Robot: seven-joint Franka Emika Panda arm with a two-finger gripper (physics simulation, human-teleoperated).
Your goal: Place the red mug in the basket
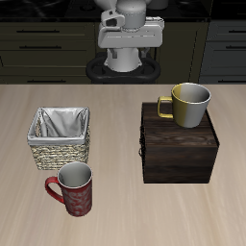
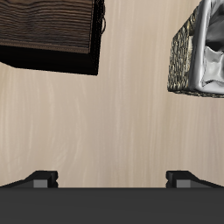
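Observation:
The red mug (image 1: 72, 188), dark red with pale speckles, stands upright near the table's front edge with its loop handle turned outward. Directly behind it, almost touching, sits the basket (image 1: 60, 137), tan wicker with a grey-white cloth lining and nothing inside. The wrist view catches part of the basket (image 2: 198, 51) but not the mug. My gripper (image 2: 112, 179) is open with nothing between its widely spread fingertips. It hangs high over the back of the table, far from both mug and basket.
A dark wooden box (image 1: 179, 146) stands beside the basket, across a strip of bare table, and its corner also shows in the wrist view (image 2: 48, 33). Near the middle of the box's top stands a grey mug (image 1: 188, 104) with a yellow handle.

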